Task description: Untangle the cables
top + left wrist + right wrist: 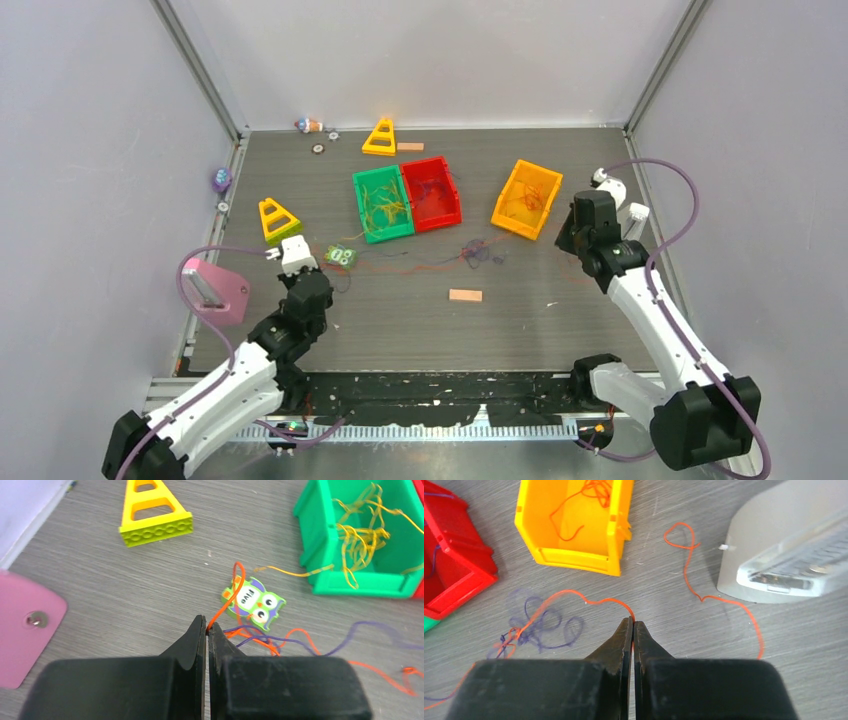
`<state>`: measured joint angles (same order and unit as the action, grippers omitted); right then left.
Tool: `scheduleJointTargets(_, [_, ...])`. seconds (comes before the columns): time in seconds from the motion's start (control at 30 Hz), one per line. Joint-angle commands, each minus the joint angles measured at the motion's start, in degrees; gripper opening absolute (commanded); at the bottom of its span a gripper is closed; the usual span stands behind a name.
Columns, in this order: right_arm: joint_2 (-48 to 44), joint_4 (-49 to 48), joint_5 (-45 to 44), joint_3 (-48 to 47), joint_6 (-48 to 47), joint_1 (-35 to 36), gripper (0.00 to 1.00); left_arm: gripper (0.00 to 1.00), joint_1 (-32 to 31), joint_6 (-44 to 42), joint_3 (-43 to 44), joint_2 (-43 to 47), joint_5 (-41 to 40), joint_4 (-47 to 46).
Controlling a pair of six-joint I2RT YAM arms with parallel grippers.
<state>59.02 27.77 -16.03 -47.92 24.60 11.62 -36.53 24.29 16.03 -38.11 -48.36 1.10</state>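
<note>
The cables are thin strands strewn across the middle of the table, with a purple knot among them. My left gripper is shut on an orange cable that arches up over the owl tile; purple strands trail to its right. In the top view this gripper sits just left of the owl. My right gripper is shut on an orange cable that leads left into the purple tangle. It stands near the yellow bin.
A green bin holds yellow strands, a red bin stands beside it, and a yellow bin holds orange ones. Yellow triangles, a pink plate and a tan block lie around.
</note>
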Motion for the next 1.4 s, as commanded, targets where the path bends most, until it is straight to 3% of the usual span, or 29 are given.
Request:
scheduleJointTargets(0.0, [-4.72, 1.91, -3.21, -0.42, 5.64, -3.15, 0.05, 0.00, 2.86, 3.94, 1.99, 3.79, -8.07, 3.50])
scheduleJointTargets(0.13, [-9.17, 2.97, -5.63, -0.22, 7.05, -7.40, 0.05, 0.00, 5.20, 9.69, 3.11, 7.08, -13.31, 10.89])
scheduleJointTargets(0.2, [-9.44, 3.02, -4.12, -0.54, 6.01, -8.74, 0.05, 0.00, 5.59, 9.41, 2.31, 8.68, -11.76, 9.92])
scheduleJointTargets(0.33, [-7.30, 2.60, 3.70, -1.50, 3.51, -8.98, 0.05, 0.00, 5.65, 2.92, -0.15, 10.68, -2.12, 2.20])
scheduleJointTargets(0.43, [-6.81, 0.86, 12.21, -1.40, 1.32, -8.98, 0.05, 0.02, 5.62, -5.62, 0.36, 10.83, 14.64, -2.82])
scheduleJointTargets(0.53, [-5.91, 0.34, 21.29, -2.96, -0.78, -9.03, 0.05, 0.38, 5.31, -9.14, 2.56, 8.00, 34.73, -5.83])
scheduleJointTargets(0.67, [-5.16, 1.32, 28.73, -6.02, -1.81, -8.98, 0.05, 0.77, 1.72, -11.83, 8.11, -1.88, 42.82, -6.56])
scheduleJointTargets(0.87, [-4.52, 4.77, 35.51, -13.71, -2.84, -8.28, 0.05, 0.98, -2.92, -15.54, 16.90, -16.22, 51.10, -7.07])
scheduleJointTargets(1.37, [-2.05, 14.10, 43.97, -37.17, -3.35, -5.99, 0.05, 1.00, -8.65, -15.17, 32.45, -37.33, 57.92, -12.74])
